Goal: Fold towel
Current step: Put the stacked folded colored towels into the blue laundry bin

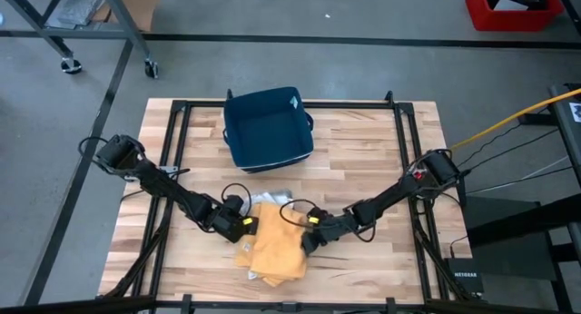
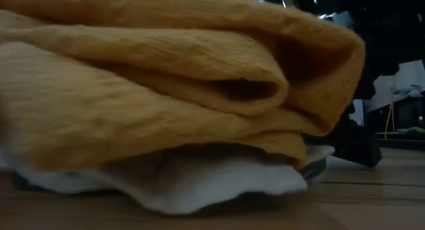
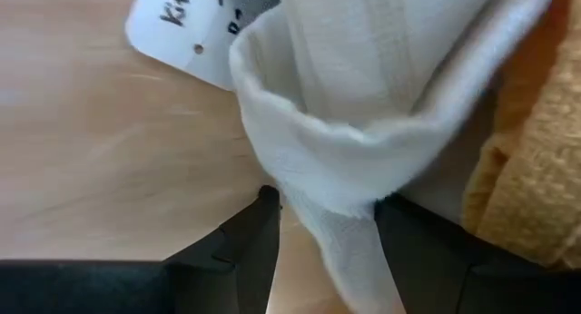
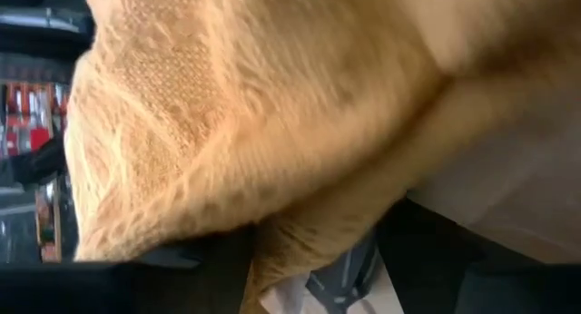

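A yellow towel (image 1: 277,246) lies crumpled in several folds on the wooden table, near its front edge, on top of a white cloth (image 2: 199,183) that shows under it. My left gripper (image 1: 247,229) is at the towel's left side, open, and a fold of the white cloth (image 3: 363,105) runs between its fingers. My right gripper (image 1: 304,240) is at the towel's right side, open, low over the table. A bulging edge of the yellow towel (image 4: 254,105) reaches between its fingers. My left gripper slants down from the table's left, and a hanging fold of white cloth (image 3: 336,223) passes through its open gap; whether the fingers touch it I cannot tell. My right gripper comes in low from the table's right with the yellow towel's folded edge (image 4: 309,232) between its open fingers; whether they touch it I cannot tell.
A dark blue bin (image 1: 268,128) stands at the table's far middle. A white tag with writing (image 3: 182,24) lies on the wood beside the white cloth. Black frame rails (image 1: 172,142) run along the table's left, right and far sides.
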`<control>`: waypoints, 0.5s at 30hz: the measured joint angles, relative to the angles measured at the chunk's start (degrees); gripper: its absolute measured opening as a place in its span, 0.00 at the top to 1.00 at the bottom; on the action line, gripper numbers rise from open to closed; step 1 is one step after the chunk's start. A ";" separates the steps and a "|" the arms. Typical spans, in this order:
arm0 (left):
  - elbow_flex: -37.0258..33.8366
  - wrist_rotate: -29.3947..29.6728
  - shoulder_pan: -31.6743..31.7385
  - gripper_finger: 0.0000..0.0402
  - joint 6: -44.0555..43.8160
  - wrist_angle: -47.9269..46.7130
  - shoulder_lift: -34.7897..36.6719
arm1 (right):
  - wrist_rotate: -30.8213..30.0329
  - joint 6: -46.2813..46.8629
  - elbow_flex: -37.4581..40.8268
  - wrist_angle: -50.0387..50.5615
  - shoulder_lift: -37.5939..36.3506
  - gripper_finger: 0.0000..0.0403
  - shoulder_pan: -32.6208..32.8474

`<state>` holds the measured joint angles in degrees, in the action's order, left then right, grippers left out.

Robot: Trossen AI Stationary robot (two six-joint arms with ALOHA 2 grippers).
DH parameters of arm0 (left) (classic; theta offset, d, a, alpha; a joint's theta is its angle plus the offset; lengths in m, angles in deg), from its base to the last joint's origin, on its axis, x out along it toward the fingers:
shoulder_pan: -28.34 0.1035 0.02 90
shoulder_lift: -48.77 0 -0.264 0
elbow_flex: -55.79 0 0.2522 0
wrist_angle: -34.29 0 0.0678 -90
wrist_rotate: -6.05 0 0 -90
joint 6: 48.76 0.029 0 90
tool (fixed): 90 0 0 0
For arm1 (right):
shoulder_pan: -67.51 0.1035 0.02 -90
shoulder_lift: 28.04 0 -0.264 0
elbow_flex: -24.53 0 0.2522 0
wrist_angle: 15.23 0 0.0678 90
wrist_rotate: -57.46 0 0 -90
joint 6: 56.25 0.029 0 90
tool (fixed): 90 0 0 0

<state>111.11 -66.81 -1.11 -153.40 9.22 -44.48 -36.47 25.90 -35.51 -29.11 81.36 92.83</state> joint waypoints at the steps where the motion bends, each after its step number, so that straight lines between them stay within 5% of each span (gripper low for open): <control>1: 0.00 0.10 0.02 0.56 -0.09 1.29 -0.67 | 0.12 -0.60 -0.55 0.23 0.32 0.45 0.00; 15: -0.09 0.17 0.09 0.56 1.31 7.44 -2.65 | -0.61 -1.39 -1.88 0.44 1.96 0.45 0.09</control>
<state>111.02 -66.64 -1.02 -152.09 16.66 -47.13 -37.09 24.51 -37.40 -28.67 83.32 92.93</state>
